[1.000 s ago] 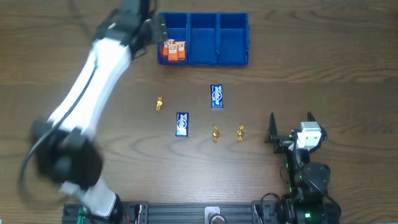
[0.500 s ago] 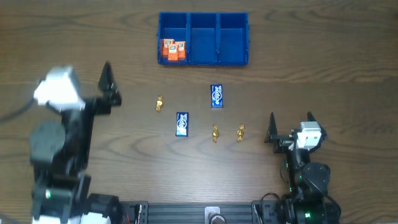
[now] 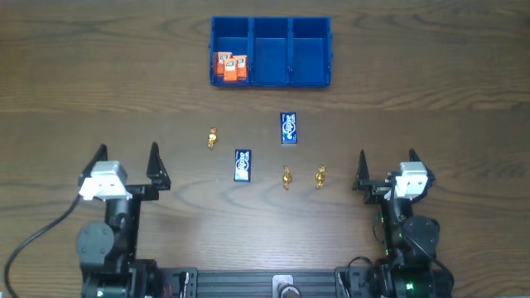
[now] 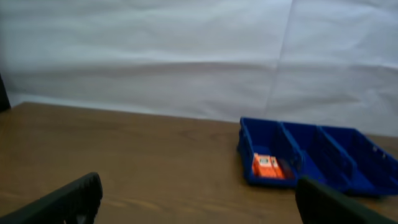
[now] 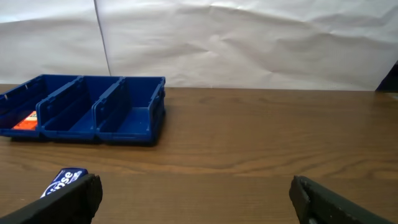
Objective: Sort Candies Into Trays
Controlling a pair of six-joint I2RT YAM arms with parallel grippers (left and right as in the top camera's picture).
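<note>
Loose candies (image 3: 243,165), between both arms' spread fingers (image 3: 154,161)

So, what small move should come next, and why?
Probably the left gripper should settle back at rest, clear of the candies. It and the right gripper are open and empty; only orange candies lie in the tray, while blue candies and gold ones lie loose on the table.

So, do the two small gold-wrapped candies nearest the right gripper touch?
Apart: the top view shows bare wooden table between one gold-wrapped candy and the other.
</note>
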